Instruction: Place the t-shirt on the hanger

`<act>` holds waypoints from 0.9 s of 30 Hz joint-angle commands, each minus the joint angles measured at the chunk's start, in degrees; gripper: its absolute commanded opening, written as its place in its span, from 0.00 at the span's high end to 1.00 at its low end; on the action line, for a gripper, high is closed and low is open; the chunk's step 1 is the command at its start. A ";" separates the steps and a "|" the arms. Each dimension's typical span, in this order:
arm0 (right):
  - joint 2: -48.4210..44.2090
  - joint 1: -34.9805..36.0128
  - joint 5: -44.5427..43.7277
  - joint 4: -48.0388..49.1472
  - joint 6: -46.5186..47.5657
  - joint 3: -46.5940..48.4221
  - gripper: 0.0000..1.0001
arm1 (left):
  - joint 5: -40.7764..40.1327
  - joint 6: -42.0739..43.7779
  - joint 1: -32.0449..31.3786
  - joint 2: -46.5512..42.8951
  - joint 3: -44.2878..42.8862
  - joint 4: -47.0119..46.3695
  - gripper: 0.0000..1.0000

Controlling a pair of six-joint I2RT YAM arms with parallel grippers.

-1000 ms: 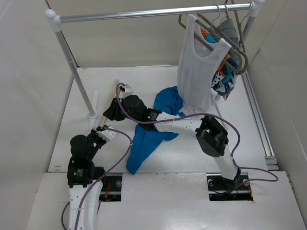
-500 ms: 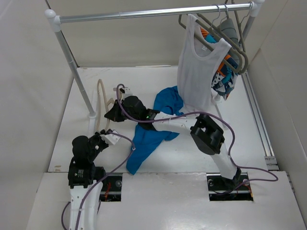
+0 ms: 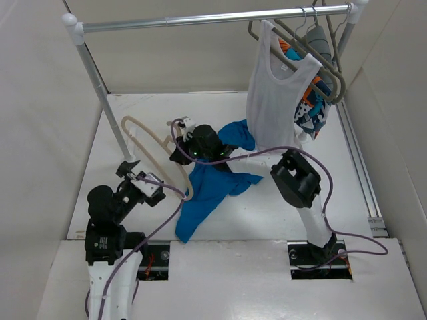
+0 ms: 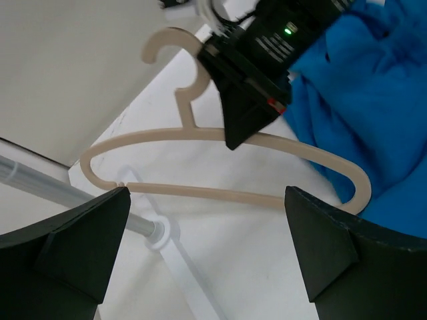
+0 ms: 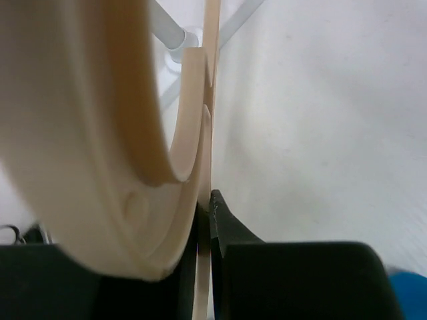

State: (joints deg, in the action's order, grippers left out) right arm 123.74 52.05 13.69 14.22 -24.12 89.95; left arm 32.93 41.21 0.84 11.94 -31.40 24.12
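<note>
The pale beige hanger (image 3: 133,119) hangs a little above the table at the left, its hook (image 4: 170,40) pointing to the far side. My right gripper (image 3: 181,152) is shut on its upper arm close to the neck; the right wrist view shows the thin beige edge (image 5: 203,267) pinched between the black fingers. The blue t-shirt (image 3: 212,190) lies crumpled on the table under the right arm, and one tip of the hanger (image 4: 360,193) reaches its edge. My left gripper (image 4: 207,257) is open just short of the hanger's lower bar, with nothing between its fingers.
A clothes rack's slanted pole (image 3: 100,87) and white foot (image 3: 129,160) stand just left of the hanger. On the rail (image 3: 213,17) at the back right hang a white tank top (image 3: 273,100) and patterned clothes on grey hangers (image 3: 320,50). White walls close in on both sides.
My left gripper has opened, let go of the hanger and moved up. My right gripper has shifted right, and the hanger it holds has swung round broadside to the top camera.
</note>
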 commanded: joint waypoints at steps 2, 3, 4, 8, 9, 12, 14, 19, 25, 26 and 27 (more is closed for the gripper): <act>-10.53 -1.78 8.09 8.63 11.81 -4.60 1.00 | 1.61 -14.04 0.04 6.33 -8.13 -4.51 0.00; -11.76 -2.56 8.63 9.16 12.51 -5.65 1.00 | 1.61 -15.88 0.04 7.29 -9.20 -4.52 0.00; -14.29 -3.18 9.24 9.16 14.26 -7.23 1.00 | 1.61 -19.03 0.04 8.87 -10.08 -5.22 0.00; -20.45 -3.71 10.30 9.16 19.09 -9.53 1.00 | 4.07 -23.36 0.04 10.90 -13.51 -7.15 0.00; -21.34 -4.23 10.91 9.16 19.89 -10.14 1.00 | 5.38 -23.37 0.04 11.43 -14.04 -7.16 0.00; -23.89 -4.94 12.40 10.30 21.56 -10.67 1.00 | 6.79 -24.68 0.04 11.96 -15.44 -8.56 0.05; -25.30 -5.47 12.94 12.66 21.57 -10.67 1.00 | 8.11 -24.69 0.04 12.48 -15.98 -8.56 0.14; -33.64 -8.98 11.80 5.94 27.08 -13.65 1.00 | 10.58 -18.55 0.04 16.25 -16.59 -1.30 0.31; -52.24 -15.21 -0.41 -15.51 35.63 -26.91 1.00 | 11.44 -7.58 0.04 26.89 -17.12 10.33 0.31; -54.72 -16.27 -1.81 -17.80 36.59 -30.50 1.00 | 12.76 -5.46 -0.48 29.25 -17.12 11.55 0.31; -57.10 -17.06 -4.53 -20.17 37.21 -31.84 1.00 | 12.08 -4.57 -0.49 30.23 -17.12 11.04 0.29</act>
State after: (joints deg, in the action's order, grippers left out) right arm 72.97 37.01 16.62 3.20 8.19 61.45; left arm 42.02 30.41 0.80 40.45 -47.55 31.16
